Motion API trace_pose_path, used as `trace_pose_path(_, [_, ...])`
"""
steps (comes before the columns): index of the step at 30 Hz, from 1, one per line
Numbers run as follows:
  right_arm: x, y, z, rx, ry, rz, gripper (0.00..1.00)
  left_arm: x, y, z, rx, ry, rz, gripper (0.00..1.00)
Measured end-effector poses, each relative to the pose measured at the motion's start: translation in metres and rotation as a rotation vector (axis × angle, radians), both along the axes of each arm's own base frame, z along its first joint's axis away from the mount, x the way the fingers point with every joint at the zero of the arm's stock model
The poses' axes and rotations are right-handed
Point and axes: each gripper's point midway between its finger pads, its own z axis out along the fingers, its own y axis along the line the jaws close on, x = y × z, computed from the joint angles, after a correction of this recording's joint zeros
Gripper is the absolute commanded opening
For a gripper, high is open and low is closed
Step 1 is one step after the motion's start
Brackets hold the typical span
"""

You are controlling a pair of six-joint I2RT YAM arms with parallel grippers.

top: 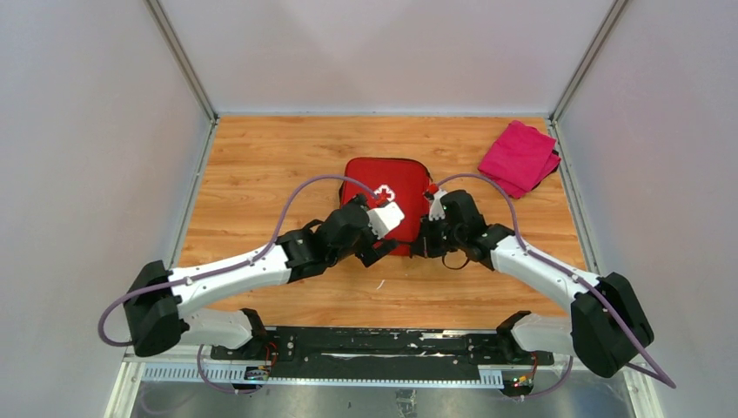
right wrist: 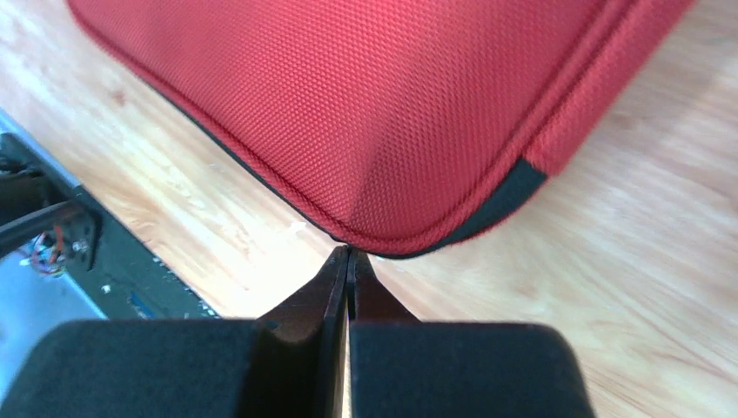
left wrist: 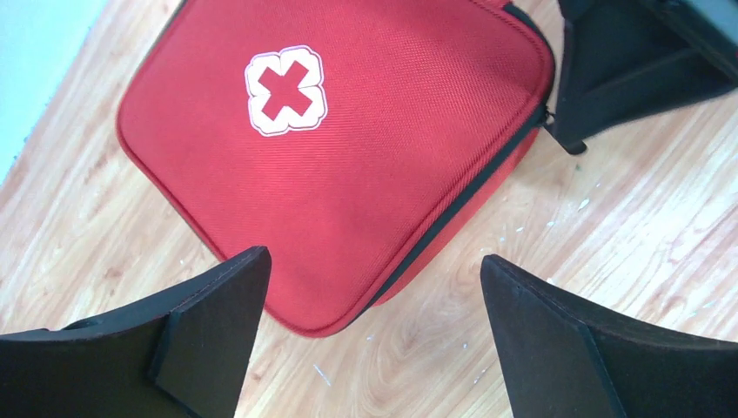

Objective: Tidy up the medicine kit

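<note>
The medicine kit (top: pixel 389 185) is a red zip case with a white cross on its lid. It lies closed and flat on the wooden table. In the left wrist view the kit (left wrist: pixel 365 165) fills the upper middle. My left gripper (left wrist: pixel 374 266) is open and empty, with its jaws spread wide just above the kit's near corner. It also shows in the top view (top: pixel 385 244). My right gripper (right wrist: pixel 349 253) is shut, and its tips touch the black zip line at a corner of the kit (right wrist: pixel 365 104). Nothing shows between its fingers. In the top view the right gripper (top: pixel 426 240) sits at the kit's near right edge.
A magenta folded cloth (top: pixel 519 157) lies at the far right corner of the table. White walls close in the left, right and back sides. The black mounting rail (top: pixel 374 344) runs along the near edge. The right arm's body (left wrist: pixel 635 61) sits close beside the left gripper.
</note>
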Motion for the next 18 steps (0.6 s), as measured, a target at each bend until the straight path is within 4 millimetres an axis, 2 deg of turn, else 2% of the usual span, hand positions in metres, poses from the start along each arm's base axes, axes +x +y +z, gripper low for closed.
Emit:
trace_pose_path(2, [0.010,-0.011,0.001,-0.032,-0.010,-0.034,0.00,-0.003,-0.001,0.017,-0.065,-0.024,-0.012,0.97])
trace_pose_path(4, [0.021,-0.023,0.003,-0.069,-0.029,-0.063,0.00,-0.004,-0.001,0.026,-0.099,-0.040,-0.015,0.98])
trace_pose_path(9, [0.056,-0.044,0.010,-0.153,-0.060,-0.104,0.00,-0.003,0.001,0.024,-0.101,-0.038,0.003,0.99])
trace_pose_path(13, [0.091,-0.048,0.009,-0.194,-0.063,-0.108,0.00,0.005,0.006,0.026,-0.142,-0.021,0.058,1.00])
trace_pose_path(15, [0.106,-0.048,0.009,-0.201,-0.067,-0.111,0.00,0.020,0.014,0.028,-0.184,0.002,0.126,1.00])
trace_pose_path(18, [0.124,-0.046,0.010,-0.206,-0.086,-0.111,0.00,0.062,0.038,0.045,-0.294,0.026,0.304,1.00])
